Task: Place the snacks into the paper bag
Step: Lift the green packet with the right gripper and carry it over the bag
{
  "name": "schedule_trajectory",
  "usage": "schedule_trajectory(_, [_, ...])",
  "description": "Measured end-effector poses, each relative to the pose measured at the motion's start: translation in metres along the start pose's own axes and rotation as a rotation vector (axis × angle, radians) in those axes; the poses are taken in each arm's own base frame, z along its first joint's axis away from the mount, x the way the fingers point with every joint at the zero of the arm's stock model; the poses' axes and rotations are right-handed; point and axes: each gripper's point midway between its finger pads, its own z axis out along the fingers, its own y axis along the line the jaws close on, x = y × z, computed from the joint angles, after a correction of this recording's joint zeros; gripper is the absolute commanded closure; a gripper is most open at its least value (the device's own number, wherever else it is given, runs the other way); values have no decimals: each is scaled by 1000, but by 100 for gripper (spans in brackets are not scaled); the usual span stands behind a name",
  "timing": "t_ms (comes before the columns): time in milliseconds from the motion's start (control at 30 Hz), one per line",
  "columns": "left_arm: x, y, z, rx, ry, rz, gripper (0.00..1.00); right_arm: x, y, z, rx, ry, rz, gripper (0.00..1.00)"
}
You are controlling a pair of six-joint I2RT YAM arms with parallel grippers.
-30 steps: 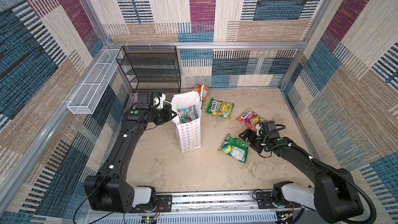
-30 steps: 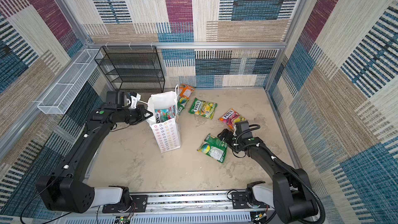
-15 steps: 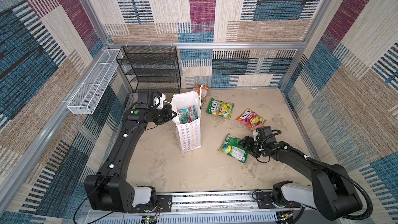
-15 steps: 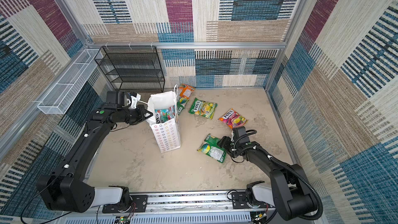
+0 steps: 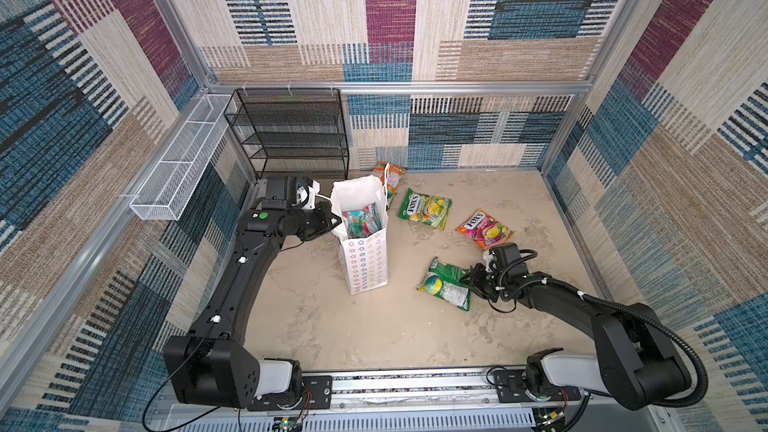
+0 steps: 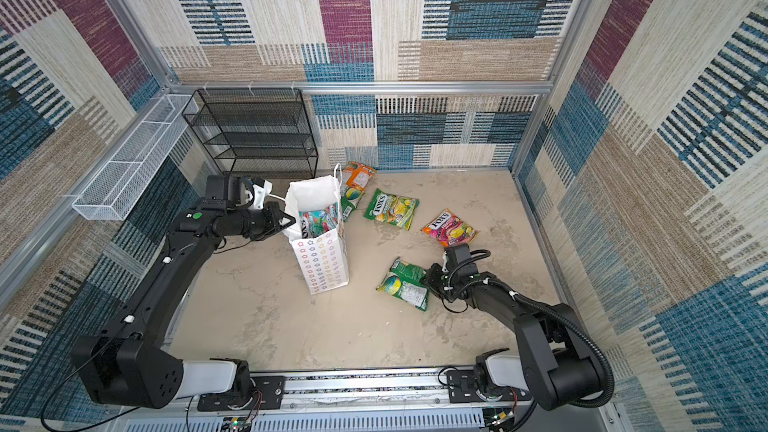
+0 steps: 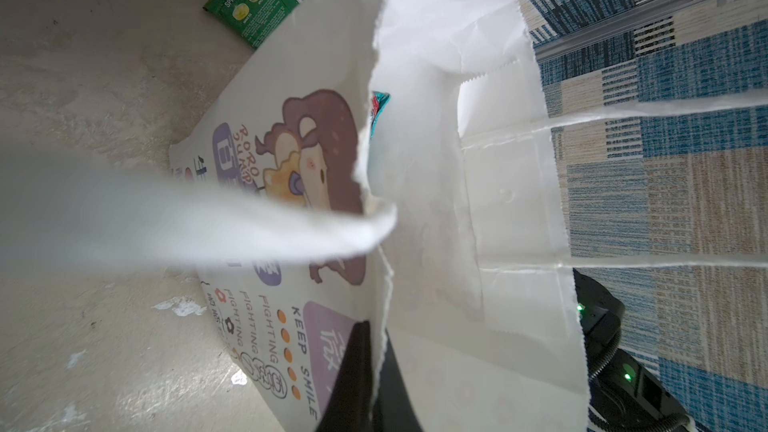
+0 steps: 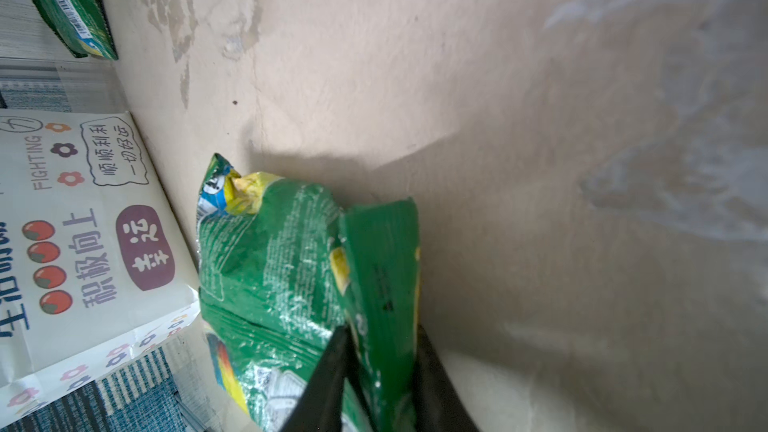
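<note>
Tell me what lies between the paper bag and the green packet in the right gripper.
Nothing: bare table separates paper bag from green packet, seen in both top views.

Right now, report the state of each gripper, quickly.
Left gripper: shut on the paper bag, pinching its rim.
Right gripper: shut on the green snack packet, at its edge.

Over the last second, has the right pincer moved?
Yes. The right pincer slid away from the orange packet, toward the front rail, and now pinches the green packet.
</note>
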Motion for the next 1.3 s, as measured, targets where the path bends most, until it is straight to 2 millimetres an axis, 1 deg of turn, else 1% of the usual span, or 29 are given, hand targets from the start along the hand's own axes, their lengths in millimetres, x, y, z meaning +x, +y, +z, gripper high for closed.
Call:
schedule_trajectory(67, [0, 0, 0, 2, 0, 0, 100, -2, 7, -3, -21, -8, -11, 93])
schedule_trajectory(200, [0, -2, -3, 7, -5, 4, 100, -14, 28, -14, -68, -53, -40, 100])
schedule_trajectory(400, [1, -5, -4, 18, -4, 7, 100, -27, 57, -33, -121, -96, -67, 100])
schedule_trajectory(533, [2, -7, -4, 26, 0, 7, 100, -41, 86, -53, -174, -139, -96, 100])
schedule_trajectory(600, [2, -7, -4, 28, 1, 7, 100, -49, 105, -67, -207, -166, -114, 100])
schedule_trajectory(700, [2, -7, -4, 32, 3, 7, 100, -63, 138, -94, -269, -219, -149, 100])
schedule_trajectory(800, [2, -8, -4, 34, 5, 7, 100, -77, 172, -125, -327, -278, -195, 100])
schedule_trajectory(900, [2, -8, -4, 35, 5, 7, 100, -91, 210, -166, -381, -354, -251, 100])
schedule_trajectory(967, [3, -8, -4, 37, 6, 7, 100, -103, 244, -201, -437, -427, -306, 100])
schedule_trajectory(1067, [3, -9, -4, 41, 8, 7, 100, -115, 294, -246, -524, -515, -385, 100])
schedule_trajectory(1100, [3, -9, -4, 42, 9, 7, 100, -116, 308, -255, -546, -532, -412, 100])
schedule_trajectory(1167, [3, -10, -4, 45, 10, 7, 100, -114, 348, -274, -601, -555, -483, 100])
schedule_trajectory(1200, [3, -10, -4, 46, 10, 7, 100, -112, 364, -280, -619, -562, -509, 100])
schedule_trajectory(1267, [3, -10, -4, 47, 11, 7, 100, -103, 409, -290, -677, -565, -586, 100])
schedule_trajectory(1300, [3, -10, -4, 47, 11, 7, 100, -98, 425, -292, -701, -563, -616, 100])
